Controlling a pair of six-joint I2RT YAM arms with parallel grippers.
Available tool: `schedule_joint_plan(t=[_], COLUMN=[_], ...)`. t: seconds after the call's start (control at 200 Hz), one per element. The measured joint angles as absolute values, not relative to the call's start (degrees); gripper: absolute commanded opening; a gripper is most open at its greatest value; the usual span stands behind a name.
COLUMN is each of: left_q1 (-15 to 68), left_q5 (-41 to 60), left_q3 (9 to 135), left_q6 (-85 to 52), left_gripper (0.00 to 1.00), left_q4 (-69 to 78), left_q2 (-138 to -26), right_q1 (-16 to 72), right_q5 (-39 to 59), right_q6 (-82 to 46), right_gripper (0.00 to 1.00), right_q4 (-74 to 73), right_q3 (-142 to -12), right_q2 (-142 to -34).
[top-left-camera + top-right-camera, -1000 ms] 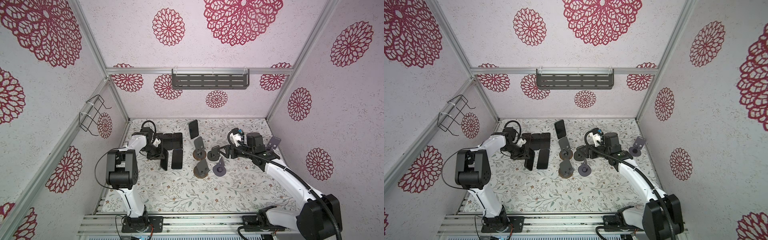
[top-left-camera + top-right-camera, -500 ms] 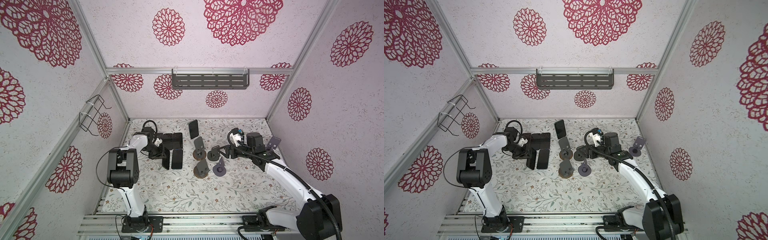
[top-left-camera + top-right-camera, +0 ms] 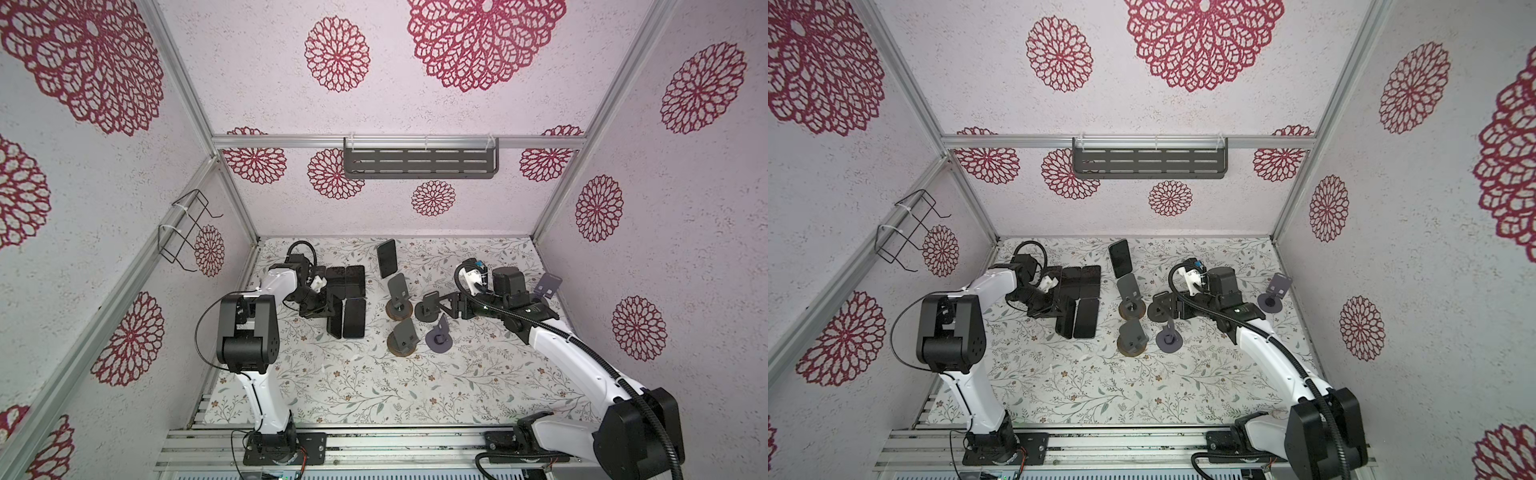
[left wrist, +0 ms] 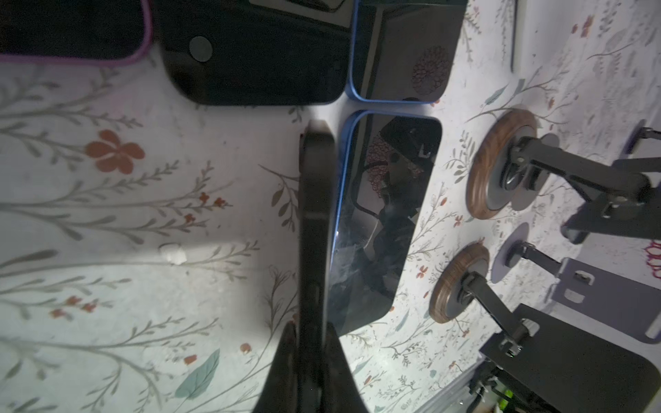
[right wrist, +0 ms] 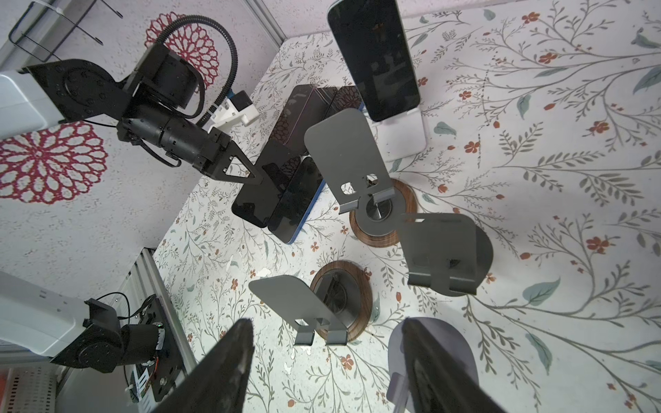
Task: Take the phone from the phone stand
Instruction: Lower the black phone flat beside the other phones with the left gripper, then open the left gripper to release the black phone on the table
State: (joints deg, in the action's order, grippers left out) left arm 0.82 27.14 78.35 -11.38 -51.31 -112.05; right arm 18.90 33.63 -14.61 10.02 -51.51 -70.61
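Phone [image 3: 335,318] stands on its long edge, pinched tight in my left gripper [image 4: 312,352]. It is off any stand, just beside a blue-edged phone [image 4: 382,221] that lies flat at the left of the table [image 3: 374,386]. From the left wrist I see only its thin side, and I cannot tell whether its lower edge touches the table. My left arm is folded with the elbow high and the claw pointing toward the middle. Further back, an upright phone [image 3: 386,262] leans on a white stand [image 5: 400,137]. My right arm reaches long and high, aimed left. The right gripper [image 5: 325,323] is spread and empty near a dark stand [image 5: 443,250], its finger roots cut off by the frame. I cannot make out any contact.
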Motion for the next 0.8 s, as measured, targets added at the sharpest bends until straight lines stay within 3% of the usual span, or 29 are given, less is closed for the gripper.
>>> schedule_joint_plan(t=[0.22,0.595,0.801], left_q1=[0.8,0.6,0.3], left_q5=[28.1,26.7,25.3], left_q3=[79.1,79.6,79.5], left_q6=[-11.6,-12.2,-12.3], left_gripper=[0.0,0.24,0.29], left_q4=[-51.5,-52.6,-53.2], left_q2=[-113.0,-114.9,-115.7], right_q1=[18.9,18.9,18.9], right_q5=[33.8,33.8,33.8], right_q6=[-14.6,-14.6,-14.6], right_gripper=[0.69,0.69,0.69], right_q4=[9.7,8.9,8.9], right_q3=[-51.3,-51.0,-51.0], right_q2=[-70.3,-70.3,-70.3])
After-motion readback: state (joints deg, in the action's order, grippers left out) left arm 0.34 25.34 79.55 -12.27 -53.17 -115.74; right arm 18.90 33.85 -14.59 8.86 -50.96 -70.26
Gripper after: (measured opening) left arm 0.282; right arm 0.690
